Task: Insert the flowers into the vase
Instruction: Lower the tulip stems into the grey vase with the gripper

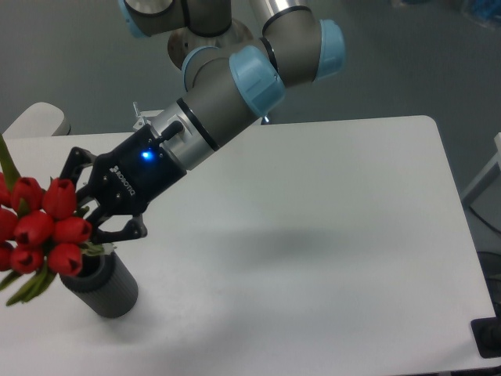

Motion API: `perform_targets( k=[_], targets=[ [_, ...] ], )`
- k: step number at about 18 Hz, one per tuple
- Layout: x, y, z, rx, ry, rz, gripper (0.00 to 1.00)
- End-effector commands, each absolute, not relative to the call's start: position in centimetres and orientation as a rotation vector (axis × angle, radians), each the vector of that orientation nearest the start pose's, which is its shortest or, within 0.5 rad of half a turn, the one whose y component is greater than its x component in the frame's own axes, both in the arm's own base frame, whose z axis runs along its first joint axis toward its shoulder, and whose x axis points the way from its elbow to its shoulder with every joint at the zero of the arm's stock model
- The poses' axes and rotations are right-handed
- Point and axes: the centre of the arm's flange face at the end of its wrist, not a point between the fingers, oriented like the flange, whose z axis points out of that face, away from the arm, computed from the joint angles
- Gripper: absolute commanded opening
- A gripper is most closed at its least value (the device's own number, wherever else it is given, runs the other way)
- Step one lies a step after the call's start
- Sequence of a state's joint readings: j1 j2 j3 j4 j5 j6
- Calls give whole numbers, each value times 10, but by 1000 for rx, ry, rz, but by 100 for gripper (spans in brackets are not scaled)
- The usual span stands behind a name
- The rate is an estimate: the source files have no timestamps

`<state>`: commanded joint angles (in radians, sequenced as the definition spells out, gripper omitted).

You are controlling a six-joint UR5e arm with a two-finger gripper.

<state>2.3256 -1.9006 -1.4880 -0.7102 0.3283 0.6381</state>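
One relation counts: claw [92,211] is clamped on the flowers [41,227] at their stem end, bunch lying w/ long axis near horizontal, buds pointing to 9 o'clock, past the frame edge. Vase [102,283] stands upright on the surface [313,235] at approx 6 o'clock from claw, just below; stems look not yet in its hole.

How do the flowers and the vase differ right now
The flowers are bright red with green leaves; the vase is dark grey and ribbed. The flowers lean far left, partly out of the picture; the vase tilts only slightly. The gripper has its jaws at the flowers; nothing grips the vase. Both are at the table's front left.
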Motion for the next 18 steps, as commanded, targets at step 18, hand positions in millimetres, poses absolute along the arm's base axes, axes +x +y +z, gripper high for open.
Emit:
perform_targets(
  k=[18],
  targets=[
    [-228, 621, 474, -1812, 469, -628, 31]
  ],
)
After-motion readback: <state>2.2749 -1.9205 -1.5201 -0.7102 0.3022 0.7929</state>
